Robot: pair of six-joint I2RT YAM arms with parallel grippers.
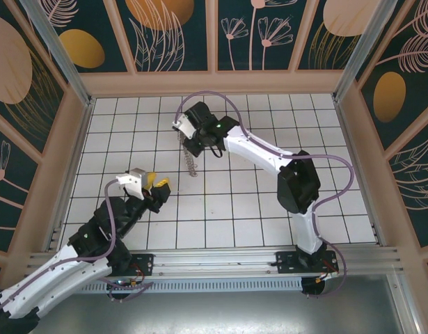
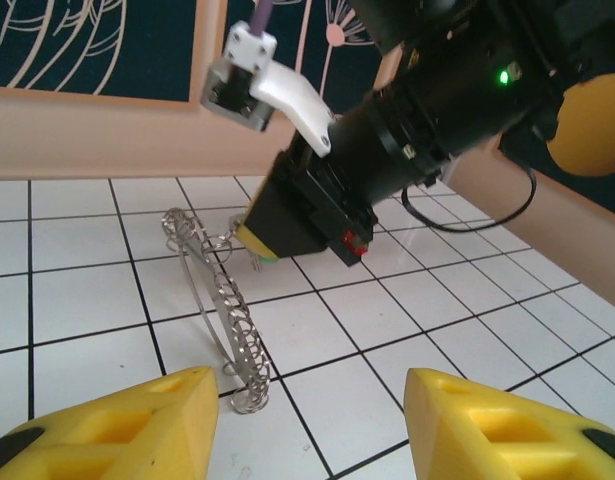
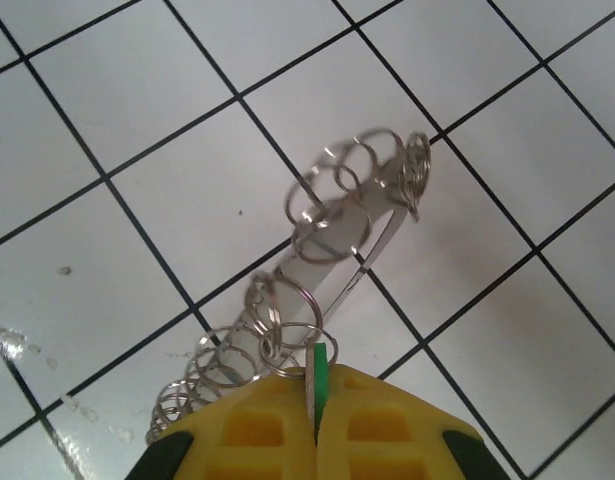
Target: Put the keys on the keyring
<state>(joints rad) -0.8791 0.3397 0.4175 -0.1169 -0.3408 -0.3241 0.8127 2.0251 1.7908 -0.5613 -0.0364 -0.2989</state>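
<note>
1. Key [image 3: 314, 365]: thin green sliver seen edge-on, pinched between the closed yellow fingers [image 3: 387, 425] of the right gripper [image 3: 316, 395]; its free end meets the nearest silver ring of the keyring [image 3: 332, 245].
2. Keyring: narrow band with a row of small silver rings along it; in the left wrist view the keyring [image 2: 230, 312] stands on edge, leaning, near end resting on the tiles; from above, the keyring [image 1: 191, 161] reads as a short chain-like streak running nearward from the right gripper [image 1: 186, 139].
3. Around: white tiled floor [image 1: 130, 132] with black grid; peach wall [image 1: 214, 82] at the far side; dark panels with plant drawings beyond.
4. In the way: nothing covers the keyring's far end as seen from the left wrist.
5. Right arm: reaches from near right across to far middle, elbow bent, wrist pitched down at the floor; purple cable [image 1: 200, 95] loops over it; green lamp [image 1: 219, 127] lit.
6. Left arm: folded low at near left; left gripper [image 1: 158, 185] faces the keyring, near it, not touching; left gripper [image 2: 309, 405] jaws part open, holding nothing.
</note>
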